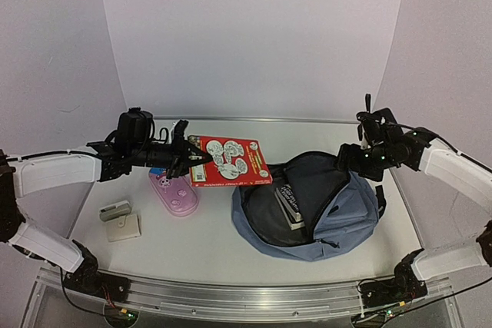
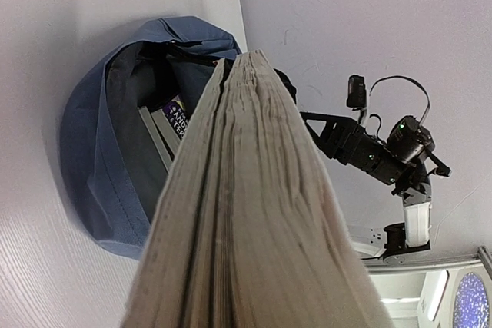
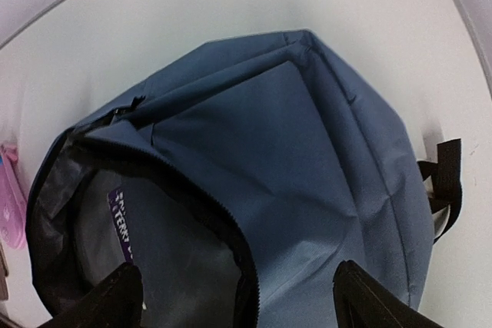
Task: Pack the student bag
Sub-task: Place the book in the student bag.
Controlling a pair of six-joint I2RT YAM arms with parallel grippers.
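The student bag (image 1: 342, 217) lies open on the table at centre right, slate-blue with a dark lining, and a book with a purple spine (image 1: 290, 203) lies inside it. My left gripper (image 1: 190, 160) is shut on the left end of a red cartoon-cover book (image 1: 231, 160), held in the air just left of the bag's mouth. In the left wrist view that book's page edge (image 2: 246, 213) hides the fingers, with the bag (image 2: 92, 159) beyond. My right gripper (image 3: 242, 305) is open, its fingers (image 3: 377, 301) straddling the bag's zipper rim (image 3: 231, 228) at the top right (image 1: 352, 160).
A pink pencil case (image 1: 175, 192) lies under the held book, left of the bag. A small grey-white object (image 1: 115, 210) and a beige pad (image 1: 124, 228) sit near the front left. The bag's black strap (image 3: 442, 182) trails toward the right wall.
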